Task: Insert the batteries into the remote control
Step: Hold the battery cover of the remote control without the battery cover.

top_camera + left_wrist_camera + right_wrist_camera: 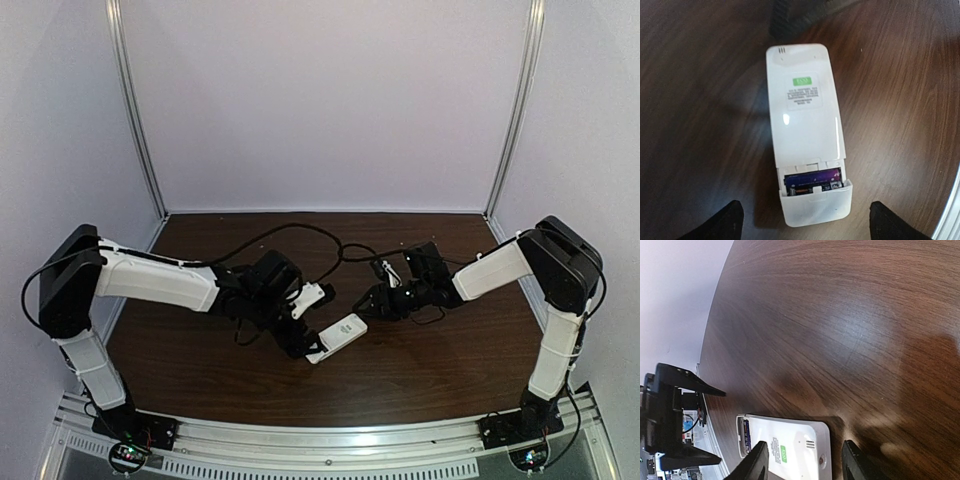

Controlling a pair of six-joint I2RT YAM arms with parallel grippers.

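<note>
Pale lilac walls [320, 100] close in a dark wooden tabletop [420, 370]. The remote control [805, 125] lies on it back up, near the middle, between my two arms, with its battery bay open. One purple battery [812, 177] sits crosswise in that bay; what fills the slot beside it I cannot tell. My left end effector [805, 210] is spread wide, one finger on each side of the bay end, clear of the casing. My right end effector [805, 443] is partly spread at the remote's other end, pinching nothing I can see.
</note>
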